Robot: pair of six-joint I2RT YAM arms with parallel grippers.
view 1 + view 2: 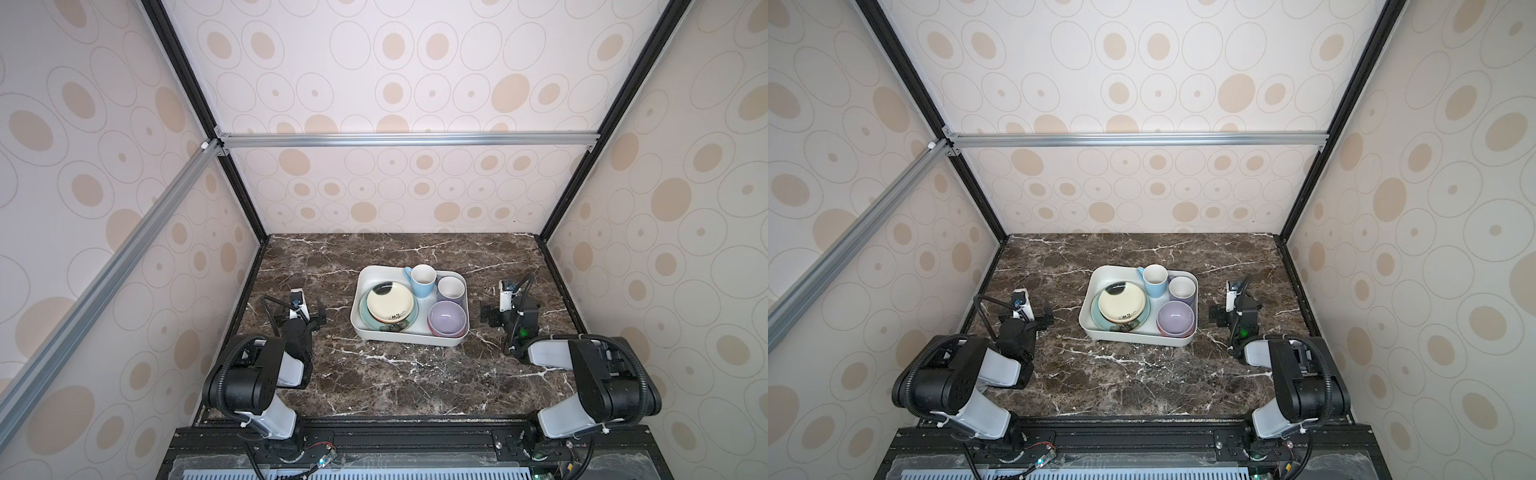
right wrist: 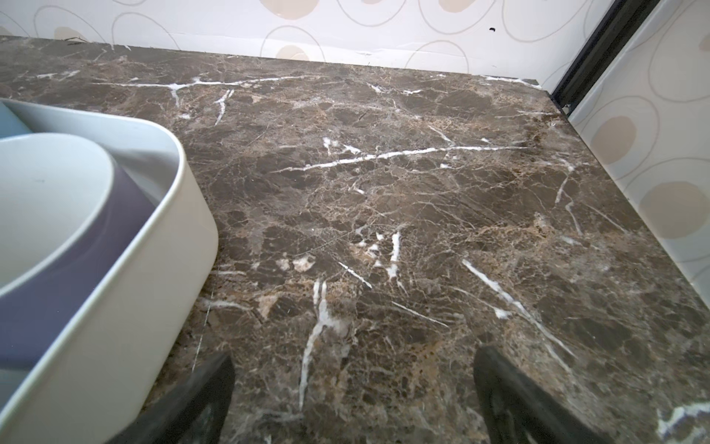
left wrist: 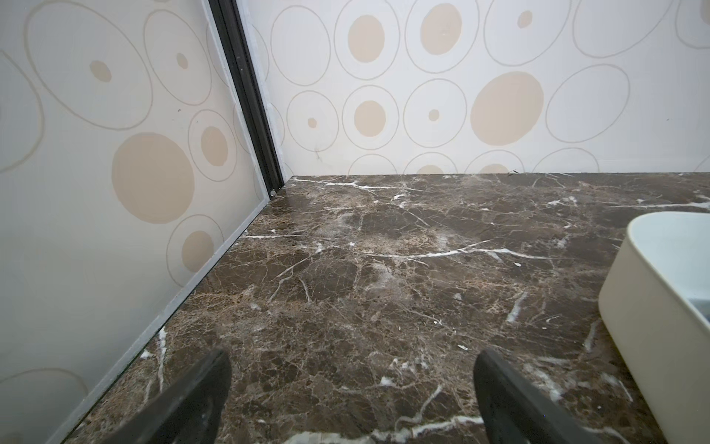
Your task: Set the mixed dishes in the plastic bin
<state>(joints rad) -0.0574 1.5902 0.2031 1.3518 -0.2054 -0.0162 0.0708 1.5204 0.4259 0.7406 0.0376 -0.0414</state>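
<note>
In both top views the white plastic bin point(image 1: 407, 338) point(image 1: 1133, 337) sits mid-table with the mixed dishes inside. A black-and-cream plate point(image 1: 390, 305) lies on a teal plate point(image 1: 363, 312) at its left. The light-blue mug point(image 1: 423, 284) and lavender-grey mug point(image 1: 451, 289) stand at the back. A lavender bowl is at the front right. My left gripper point(image 1: 300, 315) point(image 3: 353, 353) hovers open and empty over bare marble left of the bin point(image 3: 653, 292). My right gripper point(image 1: 507, 316) point(image 2: 355, 353) is open and empty to the right of the bin point(image 2: 153, 269), near the lavender-grey mug point(image 2: 77, 276).
The dark marble table point(image 1: 415, 374) is boxed in by patterned walls at the back and both sides. Black frame posts stand at the back corners point(image 3: 265, 153) point(image 2: 576, 84). The arms' bases sit on a black rail point(image 1: 415, 438) along the front edge.
</note>
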